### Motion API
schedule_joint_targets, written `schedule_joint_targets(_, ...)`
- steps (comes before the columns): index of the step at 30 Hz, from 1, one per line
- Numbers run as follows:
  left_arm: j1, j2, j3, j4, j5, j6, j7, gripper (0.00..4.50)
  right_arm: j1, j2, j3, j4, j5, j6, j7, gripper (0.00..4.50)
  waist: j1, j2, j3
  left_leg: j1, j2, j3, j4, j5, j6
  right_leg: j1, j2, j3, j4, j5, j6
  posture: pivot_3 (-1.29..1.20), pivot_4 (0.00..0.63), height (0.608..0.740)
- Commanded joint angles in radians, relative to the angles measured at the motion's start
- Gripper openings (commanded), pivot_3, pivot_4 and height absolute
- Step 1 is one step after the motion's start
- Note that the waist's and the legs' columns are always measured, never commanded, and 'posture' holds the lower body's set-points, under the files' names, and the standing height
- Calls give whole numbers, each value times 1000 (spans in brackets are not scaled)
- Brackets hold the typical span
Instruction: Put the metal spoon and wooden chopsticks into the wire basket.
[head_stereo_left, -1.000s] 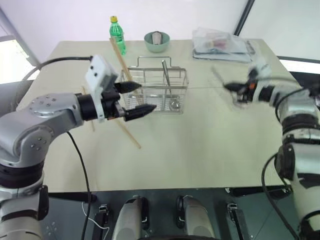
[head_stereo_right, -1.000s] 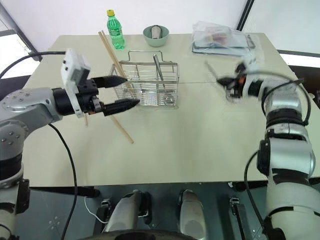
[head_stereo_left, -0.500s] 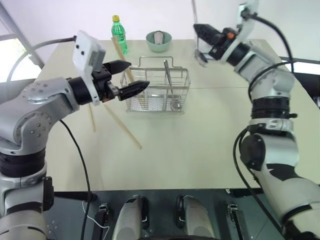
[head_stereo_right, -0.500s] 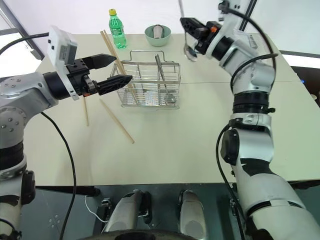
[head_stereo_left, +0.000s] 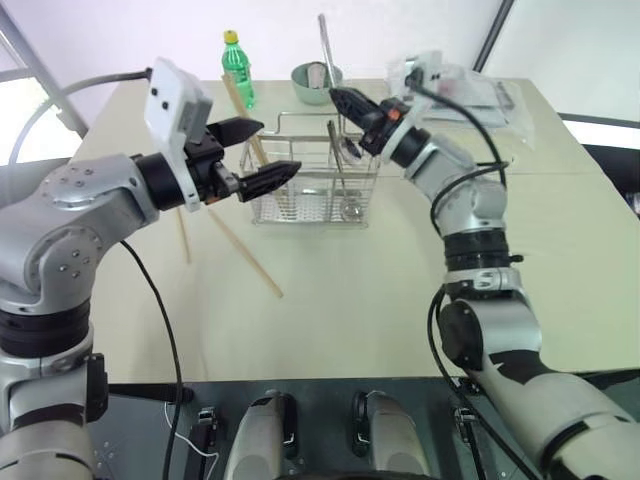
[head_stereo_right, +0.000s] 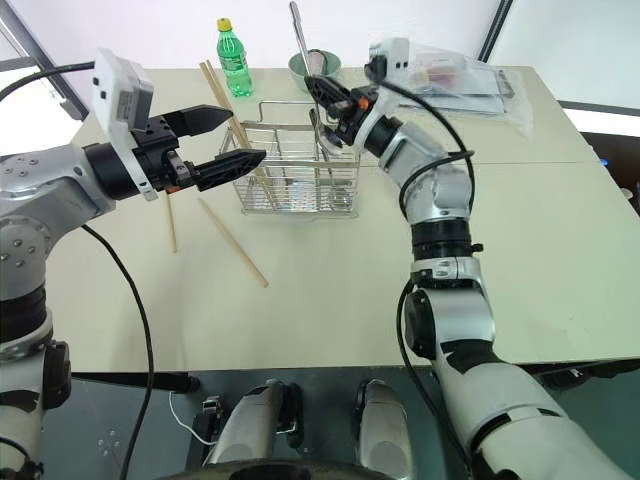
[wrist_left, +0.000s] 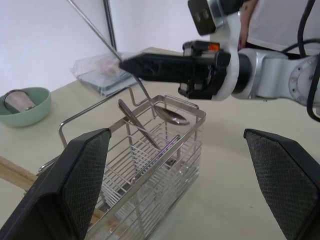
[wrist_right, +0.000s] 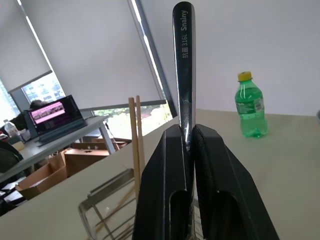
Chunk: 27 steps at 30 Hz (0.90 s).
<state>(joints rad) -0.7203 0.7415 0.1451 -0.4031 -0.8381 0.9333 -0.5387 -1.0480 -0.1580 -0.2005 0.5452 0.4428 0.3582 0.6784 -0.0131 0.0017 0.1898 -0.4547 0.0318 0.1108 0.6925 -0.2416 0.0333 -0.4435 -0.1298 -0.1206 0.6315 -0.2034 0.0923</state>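
R gripper (head_stereo_right: 322, 97) fingers clamp spoon (head_stereo_left: 326, 60) mid-handle, bowl down over basket (head_stereo_left: 312, 185) toward table's far edge, likely for a vertical drop. L gripper (head_stereo_left: 262, 152) fingers wide open, empty, beside basket. Two chopsticks (head_stereo_left: 245, 252) lie on table; others lean in basket.

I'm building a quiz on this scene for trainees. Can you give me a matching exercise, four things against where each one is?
Things:
1. shiny metal spoon
2. green plastic bottle
3. single light-brown wooden chopstick
4. pale green round bowl

Places:
A. flat on the table, in front of the wire basket
B. clamped in the right pincer, over the basket
C. far edge, behind the basket
D. far edge, left of the bowl

Pairs: 1-B, 2-D, 3-A, 4-C
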Motion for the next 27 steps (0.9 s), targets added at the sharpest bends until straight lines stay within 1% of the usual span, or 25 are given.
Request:
schedule_joint_targets(1, -14, 16, 42, -29, -6, -2, 5, 4500, -8, -11, -30, 10, -1, -81, -16, 1590, 0, 0, 0, 0, 0, 0, 0, 0, 0, 0, 0, 0, 0, 0, 0, 0, 150, 707)
schedule_joint_targets(2, -14, 18, 44, -28, -6, -2, 5, 4500, -6, -17, -32, 12, 2, -86, -16, 2025, -1, 0, 0, 0, 0, 0, 0, 0, 0, 0, 0, 0, 0, 0, 0, 0, 150, 707)
schedule_joint_targets(5, -16, 23, 50, -23, -7, -1, 4, 4500, 0, -39, -36, 9, 4, -86, -18, 3548, -2, 0, 0, 0, 0, 0, 0, 0, 0, 0, 0, 0, 0, 0, 0, 0, 150, 707)
schedule_joint_targets(6, -16, 24, 53, -19, -5, -1, 7, 4500, 1, -49, -38, 2, 8, -80, -17, 4128, -2, 0, 0, 0, 0, 0, 0, 0, 0, 0, 0, 0, 0, 0, 0, 0, 150, 707)
schedule_joint_targets(7, -15, 25, 58, -16, -5, -2, 10, 4500, 1, -61, -39, -7, 8, -74, -16, 4427, -2, 0, 0, 0, 0, 0, 0, 0, 0, 0, 0, 0, 0, 0, 0, 0, 150, 707)
schedule_joint_targets(11, -9, 26, 106, -4, -17, 12, 45, 4500, -24, -122, -56, -34, 37, -17, 2, 4427, -1, 0, 0, 0, 0, 0, 0, 0, 0, 0, 0, 0, 0, 0, 0, 0, 150, 707)
schedule_joint_targets(13, -10, 23, 154, 9, -29, 35, 91, 4500, -38, -173, -63, -68, 73, 43, 45, 4427, 0, 0, 0, 0, 0, 0, 0, 0, 0, 0, 0, 0, 0, 0, 0, 0, 150, 707)
schedule_joint_targets(16, -41, 11, 236, 68, -11, 108, 249, 4500, -49, -293, -71, -137, 166, 201, 185, 4427, 1, 0, 0, 0, 0, 0, 0, 0, 0, 0, 0, 0, 0, 0, 0, 0, 150, 707)
schedule_joint_targets(19, -96, -13, 303, 139, 13, 199, 423, 4500, -16, -416, -56, -231, 250, 338, 342, 4427, 1, 0, 0, 0, 0, -1, 0, 0, 1, 0, 0, 0, 0, 0, 0, 0, 150, 707)
schedule_joint_targets(21, -146, -32, 337, 193, 49, 292, 544, 4500, 23, -490, -46, -303, 283, 380, 431, 4427, 2, -1, 0, 0, 0, -1, 0, -1, 2, 0, 0, 0, -1, 0, 0, 0, 150, 707)
schedule_joint_targets(22, -162, -39, 348, 207, 62, 327, 582, 4500, 36, -509, -43, -326, 291, 389, 449, 4427, 2, -1, 0, 0, 0, -1, 0, -2, 3, 1, 0, 0, -1, 0, 0, 0, 150, 707)
schedule_joint_targets(24, -195, -50, 356, 291, 146, 397, 680, 4500, 80, -552, -31, -386, 309, 426, 487, 4427, 2, -1, 0, 1, 0, -1, 0, -2, 3, 1, 0, 0, -1, 0, 0, 0, 150, 707)
schedule_joint_targets(27, -226, -57, 329, 422, 228, 390, 716, 4500, 147, -587, -22, -467, 337, 466, 521, 4427, 2, -2, 0, 3, 0, -1, -2, -1, 3, 2, 0, 0, 0, 0, 0, 0, 150, 707)
